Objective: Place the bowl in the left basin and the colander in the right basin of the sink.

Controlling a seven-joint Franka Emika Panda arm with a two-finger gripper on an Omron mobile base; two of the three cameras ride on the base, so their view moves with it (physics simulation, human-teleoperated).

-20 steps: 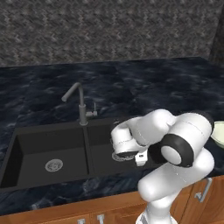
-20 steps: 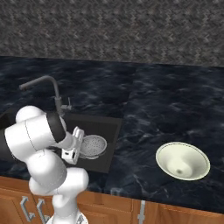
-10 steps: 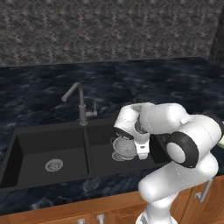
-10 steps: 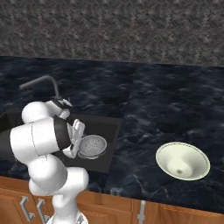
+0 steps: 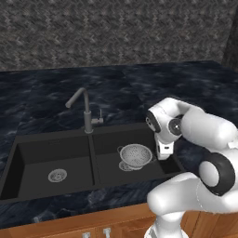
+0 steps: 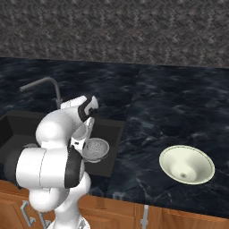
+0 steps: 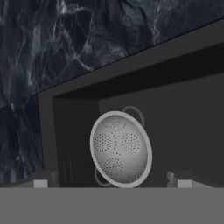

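Since a second ago my arm has lifted up and away from the colander (image 5: 135, 155), which now sits alone in the right basin (image 5: 107, 169), tipped on its side, its two handles one above the other. My gripper (image 7: 112, 186) is let go, fingers wide apart above it. Black floor shows all around it. I see the bowl (image 6: 186, 163) upright on the counter (image 6: 179, 112), well to the right of the sink (image 5: 28, 153).
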